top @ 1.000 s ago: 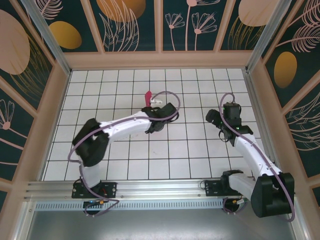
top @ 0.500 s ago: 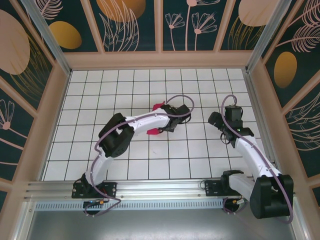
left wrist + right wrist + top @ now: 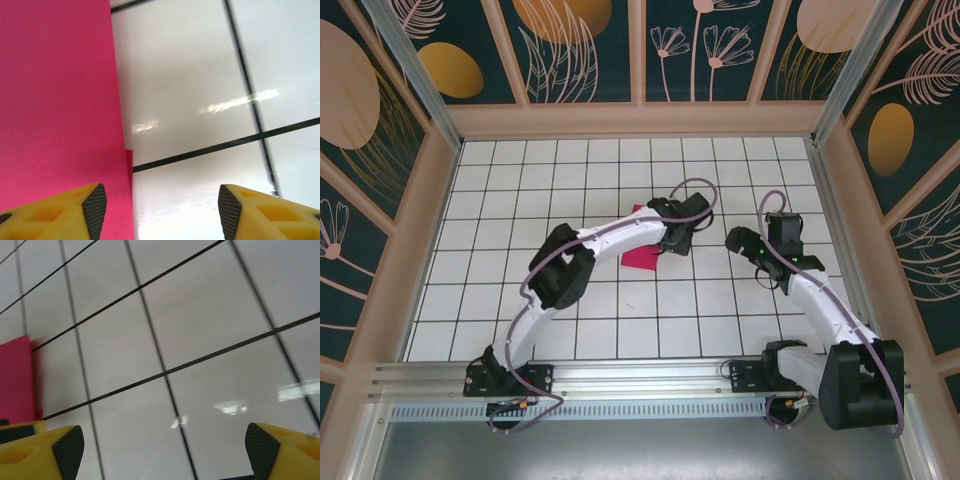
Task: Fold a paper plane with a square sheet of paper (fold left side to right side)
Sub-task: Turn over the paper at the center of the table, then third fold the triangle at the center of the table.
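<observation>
The square sheet of paper (image 3: 642, 257) lies flat on the tiled table, folded over, partly under my left arm. In the left wrist view the magenta sheet (image 3: 55, 100) covers the left side, its straight edge running up the frame, with a sliver of a lower layer (image 3: 129, 165) peeking out. My left gripper (image 3: 162, 212) is open just above it; the left pad (image 3: 95, 207) hangs over the paper's edge and the right pad over bare tile. From above, the left gripper (image 3: 668, 238) is at the sheet's right side. My right gripper (image 3: 736, 241) is open over bare tiles, the paper (image 3: 15, 380) to its left.
White tiles with black grid lines cover the table (image 3: 620, 320). Wooden walls (image 3: 640, 120) with patterned panels enclose it on three sides. The two arms' wrists are about two tiles apart near the table's middle.
My left arm swung right and down with the pink paper, laying it flat, then its jaws opened and let go. The right gripper crept slightly left.
</observation>
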Robot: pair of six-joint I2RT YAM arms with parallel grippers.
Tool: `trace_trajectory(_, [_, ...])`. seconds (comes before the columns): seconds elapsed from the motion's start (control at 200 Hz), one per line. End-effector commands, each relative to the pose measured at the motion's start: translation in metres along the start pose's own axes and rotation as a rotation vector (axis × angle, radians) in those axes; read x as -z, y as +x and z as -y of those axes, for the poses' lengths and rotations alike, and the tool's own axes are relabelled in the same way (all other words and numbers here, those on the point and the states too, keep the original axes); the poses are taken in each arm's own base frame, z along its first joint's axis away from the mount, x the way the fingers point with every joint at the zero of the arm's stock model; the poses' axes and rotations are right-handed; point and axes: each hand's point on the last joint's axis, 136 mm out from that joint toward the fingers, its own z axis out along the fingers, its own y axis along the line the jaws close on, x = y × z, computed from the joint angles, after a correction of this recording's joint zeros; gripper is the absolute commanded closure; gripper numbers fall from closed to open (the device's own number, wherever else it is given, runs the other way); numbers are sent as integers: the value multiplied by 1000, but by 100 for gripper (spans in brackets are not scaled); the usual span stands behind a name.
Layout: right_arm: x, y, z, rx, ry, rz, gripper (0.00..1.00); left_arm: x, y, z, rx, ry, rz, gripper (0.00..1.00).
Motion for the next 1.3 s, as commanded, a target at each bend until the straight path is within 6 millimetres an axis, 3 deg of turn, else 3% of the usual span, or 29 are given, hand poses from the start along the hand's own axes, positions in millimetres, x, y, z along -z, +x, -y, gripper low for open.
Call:
trace_trajectory(0.0, [-5,4,-41,30,-214,-44,13,51,-41,-6,81,198,119,32])
trace_trajectory(0.18, [-23,9,-92,78,-326,-89,13,69,-48,-77,233,317,205,25])
trace_trajectory(0.25, [-34,12,-112,90,-362,-113,13,63,-44,-100,277,362,216,24])
trace_trajectory(0.325, [-46,15,-132,106,-392,-137,13,53,-37,-111,294,421,203,24])
trace_trajectory(0.51, [-60,26,-154,131,-410,-170,14,19,-23,-107,288,523,140,26])
trace_trajectory(0.881, [-55,43,-139,142,-377,-184,14,-18,-8,-93,312,591,55,34])
trace_trajectory(1.091, [-52,44,-138,160,-383,-181,14,-18,-3,-94,324,594,52,50])
trace_trajectory(1.291, [-44,39,-138,209,-397,-135,14,-13,2,-99,341,575,63,74])
